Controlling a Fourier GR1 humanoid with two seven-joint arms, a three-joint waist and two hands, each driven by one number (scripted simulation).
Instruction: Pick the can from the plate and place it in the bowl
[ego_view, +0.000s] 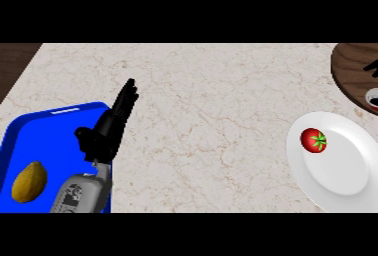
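Observation:
A dark brown wooden bowl (351, 65) sits at the counter's far right, cut by the view's edge. At its near side a small white-rimmed round thing with a dark red inside (373, 99), perhaps the can, shows only in part at the edge. Above it, a black shape (373, 68) pokes in from the right edge over the bowl; it may be my right hand, too little shows to tell. A white plate (347, 170) lies in front of the bowl with a red tomato (314, 140) on it. My left hand (102, 137) rests open at the left, fingers up.
A blue tray (44, 130) lies at the lower left under my left forearm, with a yellow fruit (29, 182) on it. A dark wooden strip borders the counter's far left corner. Pale marble counter (214, 115) spreads between the tray and the plate.

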